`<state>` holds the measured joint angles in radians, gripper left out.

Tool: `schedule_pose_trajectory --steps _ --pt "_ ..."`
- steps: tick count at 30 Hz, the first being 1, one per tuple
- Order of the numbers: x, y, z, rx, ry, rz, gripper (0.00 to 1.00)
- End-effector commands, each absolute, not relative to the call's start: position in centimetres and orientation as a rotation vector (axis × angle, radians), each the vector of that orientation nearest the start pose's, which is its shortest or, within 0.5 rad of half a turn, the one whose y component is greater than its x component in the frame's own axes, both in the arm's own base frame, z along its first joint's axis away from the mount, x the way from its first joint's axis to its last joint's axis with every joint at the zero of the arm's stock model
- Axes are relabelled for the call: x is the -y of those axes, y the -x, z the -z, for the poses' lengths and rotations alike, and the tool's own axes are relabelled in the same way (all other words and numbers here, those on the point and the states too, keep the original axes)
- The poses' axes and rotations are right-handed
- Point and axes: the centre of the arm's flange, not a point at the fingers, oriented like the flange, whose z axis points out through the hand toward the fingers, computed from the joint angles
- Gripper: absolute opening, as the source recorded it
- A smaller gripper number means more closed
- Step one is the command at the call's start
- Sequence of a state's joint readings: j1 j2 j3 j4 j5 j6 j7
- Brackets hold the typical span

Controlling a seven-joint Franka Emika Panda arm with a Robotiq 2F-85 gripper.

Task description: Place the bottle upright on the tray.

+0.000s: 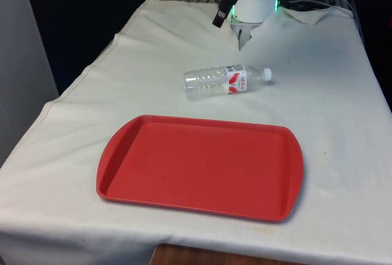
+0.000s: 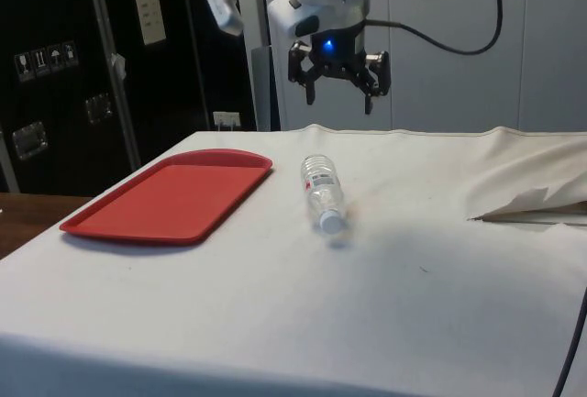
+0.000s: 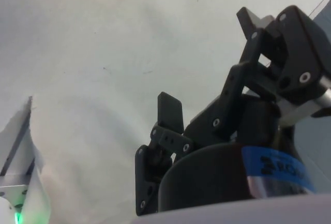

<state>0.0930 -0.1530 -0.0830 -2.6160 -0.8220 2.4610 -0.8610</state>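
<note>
Front view, bottle (image 1: 224, 81) lying flat, cap toward its right, tray (image 1: 202, 166) nearby, hand (image 2: 338, 94) spread apart above.

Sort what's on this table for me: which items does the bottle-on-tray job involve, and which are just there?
Part of the job:
- clear plastic bottle, lying on its side on the cloth
- red tray, bare
- claw, open, raised above the table beyond the bottle

Just there:
- white cloth covering the table
- dark cabinets behind
</note>
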Motion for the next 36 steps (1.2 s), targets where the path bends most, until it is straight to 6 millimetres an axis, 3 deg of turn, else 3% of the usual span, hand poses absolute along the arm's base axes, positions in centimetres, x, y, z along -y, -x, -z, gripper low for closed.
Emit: schedule_pose_trajectory --steps 1,36 --pt "-0.8 -42.7 -30.3 2.495 2.585 -0.363 1.0" --pt "-2.5 -43.1 -26.2 2.76 2.356 -0.492 1.0"
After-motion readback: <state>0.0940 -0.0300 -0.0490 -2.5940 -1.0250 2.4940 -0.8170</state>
